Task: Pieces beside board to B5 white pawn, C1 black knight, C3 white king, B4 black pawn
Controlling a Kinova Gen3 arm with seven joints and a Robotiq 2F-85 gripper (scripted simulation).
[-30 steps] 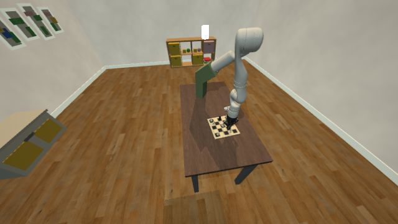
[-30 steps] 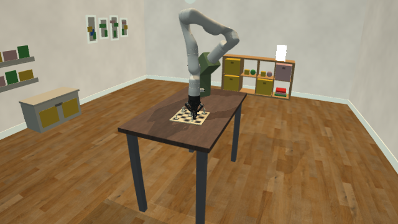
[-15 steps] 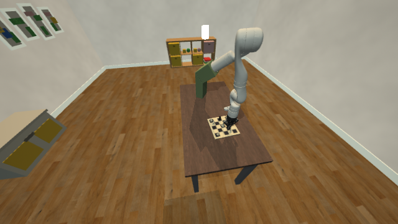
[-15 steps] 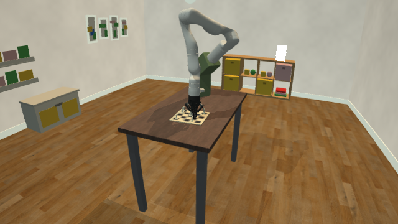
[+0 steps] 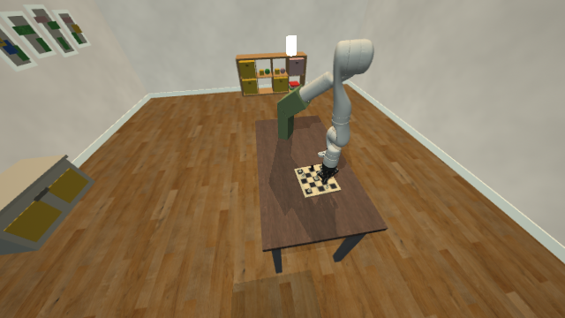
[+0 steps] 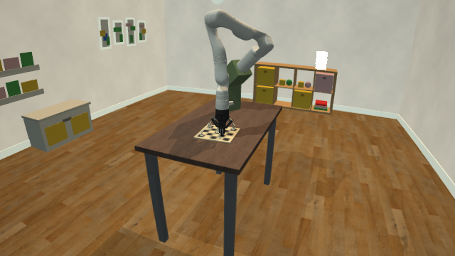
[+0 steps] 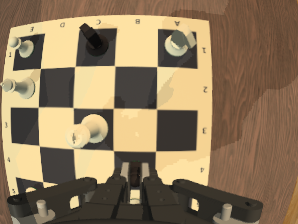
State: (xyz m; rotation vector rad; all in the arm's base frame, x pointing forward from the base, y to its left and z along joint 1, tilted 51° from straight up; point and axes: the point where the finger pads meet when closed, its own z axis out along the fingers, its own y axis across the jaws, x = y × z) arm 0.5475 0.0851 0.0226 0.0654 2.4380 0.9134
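- Black pawn [image 7: 135, 176] is sitting pinched in my near-shut gripper [image 5: 326, 179] [image 6: 222, 132] [image 7: 135, 173], prob. for B4.
- I'm centering it so its base is fitting w/in the sq.
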